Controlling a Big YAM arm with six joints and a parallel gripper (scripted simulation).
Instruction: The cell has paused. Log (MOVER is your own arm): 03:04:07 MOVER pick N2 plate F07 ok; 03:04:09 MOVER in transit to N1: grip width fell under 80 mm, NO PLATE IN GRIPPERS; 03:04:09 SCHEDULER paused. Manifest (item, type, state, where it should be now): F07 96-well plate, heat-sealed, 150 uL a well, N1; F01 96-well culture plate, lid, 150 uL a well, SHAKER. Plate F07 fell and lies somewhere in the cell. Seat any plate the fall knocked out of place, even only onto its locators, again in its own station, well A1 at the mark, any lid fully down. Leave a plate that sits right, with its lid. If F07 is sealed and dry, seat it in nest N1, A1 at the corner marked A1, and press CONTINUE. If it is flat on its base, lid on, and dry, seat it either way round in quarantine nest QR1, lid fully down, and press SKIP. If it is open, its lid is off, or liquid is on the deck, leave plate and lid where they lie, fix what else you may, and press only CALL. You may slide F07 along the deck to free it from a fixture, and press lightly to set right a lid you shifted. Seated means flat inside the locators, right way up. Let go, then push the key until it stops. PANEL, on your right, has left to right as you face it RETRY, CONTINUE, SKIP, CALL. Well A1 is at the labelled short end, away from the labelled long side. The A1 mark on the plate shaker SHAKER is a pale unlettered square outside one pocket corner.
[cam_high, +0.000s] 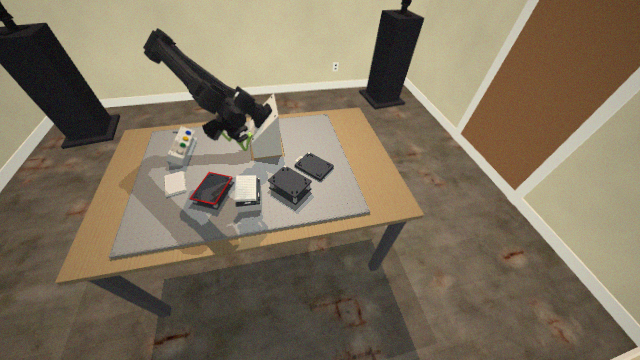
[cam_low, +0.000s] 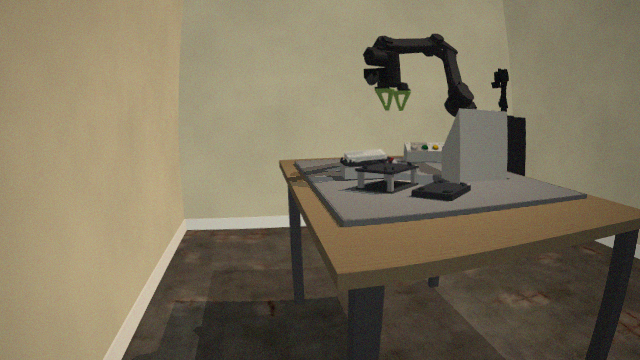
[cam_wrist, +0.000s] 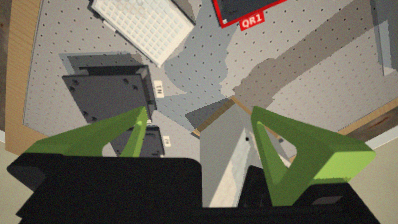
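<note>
My gripper (cam_high: 243, 140) is open and empty, high above the deck beside the grey slanted fixture (cam_high: 267, 135); it also shows in the exterior view (cam_low: 393, 98) and in the wrist view (cam_wrist: 200, 112). A white 96-well plate (cam_high: 246, 187) lies on a dark base near the deck's middle, and it shows in the wrist view (cam_wrist: 142, 25) with its well grid visible. A pale flat rectangular piece (cam_high: 175, 184) lies on the deck left of the red-edged nest QR1 (cam_high: 211, 188); I cannot tell whether it is a plate or a lid. QR1 holds nothing.
A raised dark nest on posts (cam_high: 290, 183) and a flat dark nest (cam_high: 314, 166) stand to the right, both without plates. The button panel (cam_high: 181, 140) sits at the deck's back left. The grey fixture is tall and stands close under the gripper.
</note>
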